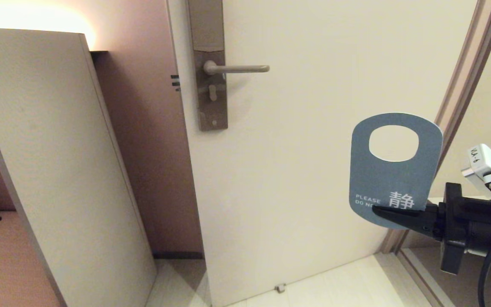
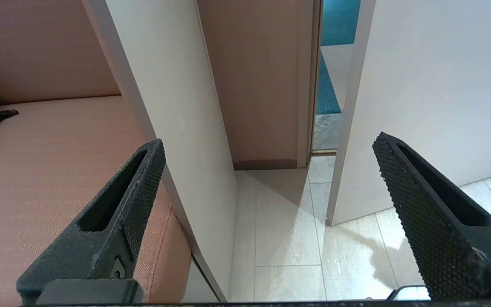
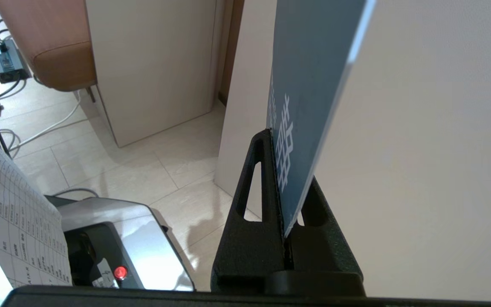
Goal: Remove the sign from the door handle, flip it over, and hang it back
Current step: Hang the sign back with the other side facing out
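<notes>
The blue-grey door sign [image 1: 392, 179] with a rounded hole and white lettering is off the handle. My right gripper [image 1: 377, 209] is shut on its lower edge and holds it upright in front of the door, low and to the right of the handle. In the right wrist view the sign [image 3: 309, 85] stands clamped between the black fingers [image 3: 249, 204]. The metal lever handle [image 1: 239, 68] is bare on its lock plate. My left gripper [image 2: 267, 149] is open and empty, out of the head view, pointing at the floor by the door's edge.
The cream door [image 1: 313, 128] stands ajar, with its edge [image 2: 348, 128] near a tall beige panel [image 1: 58, 170]. An orange seat [image 2: 36, 170] lies beside the panel. The door frame [image 1: 463, 85] rises at the right. The robot base [image 3: 113, 238] and cables lie on the tiled floor.
</notes>
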Motion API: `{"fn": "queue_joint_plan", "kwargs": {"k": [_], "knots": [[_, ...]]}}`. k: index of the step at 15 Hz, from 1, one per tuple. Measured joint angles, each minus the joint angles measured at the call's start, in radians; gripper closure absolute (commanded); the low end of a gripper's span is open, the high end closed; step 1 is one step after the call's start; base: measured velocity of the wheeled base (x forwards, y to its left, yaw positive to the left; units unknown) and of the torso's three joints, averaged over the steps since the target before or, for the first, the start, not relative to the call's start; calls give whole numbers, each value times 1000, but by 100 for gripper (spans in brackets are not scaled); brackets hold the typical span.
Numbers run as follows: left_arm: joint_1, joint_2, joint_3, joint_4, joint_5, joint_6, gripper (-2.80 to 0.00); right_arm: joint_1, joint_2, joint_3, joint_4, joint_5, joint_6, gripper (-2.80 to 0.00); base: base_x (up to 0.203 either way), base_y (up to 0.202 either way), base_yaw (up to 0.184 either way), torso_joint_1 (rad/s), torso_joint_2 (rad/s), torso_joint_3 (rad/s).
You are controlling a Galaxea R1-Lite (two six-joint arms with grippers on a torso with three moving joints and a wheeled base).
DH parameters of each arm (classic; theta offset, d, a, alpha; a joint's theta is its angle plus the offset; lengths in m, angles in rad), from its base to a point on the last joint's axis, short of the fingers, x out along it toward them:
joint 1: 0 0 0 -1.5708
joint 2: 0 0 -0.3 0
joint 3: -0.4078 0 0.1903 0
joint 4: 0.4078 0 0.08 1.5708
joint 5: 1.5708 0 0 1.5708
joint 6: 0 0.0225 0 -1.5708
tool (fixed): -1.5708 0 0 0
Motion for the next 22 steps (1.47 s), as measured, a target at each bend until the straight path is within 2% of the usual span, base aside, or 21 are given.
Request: {"fn": "queue_joint_plan", "kwargs": {"k": [5, 8, 11, 17, 18, 22], "knots": [[-1, 0, 0, 6, 5, 0, -280, 0, 2, -4, 0, 0, 0, 0, 0, 0, 0, 0, 0, 0], [0, 0, 0, 47, 8, 6, -280, 0, 4, -4, 0, 0, 0, 0, 0, 0, 0, 0, 0, 0], [-1, 1, 0, 48, 43, 70, -280, 0, 7, -4, 0, 1, 1, 0, 0, 0, 0, 0, 0, 0], [-1, 1, 0, 89, 46, 18, -280, 0, 14, -1, -38, 0, 1, 0, 0, 0, 0, 0, 0, 0], [-1, 1, 0, 93, 47, 5, 0, 0, 20, 3, -64, 0, 1, 0, 0, 0, 0, 0, 0, 0], [0, 2, 0, 102, 44, -15, 0, 0, 50, -1, -106, 1, 3, 0, 0, 0, 0, 0, 0, 0]]}}
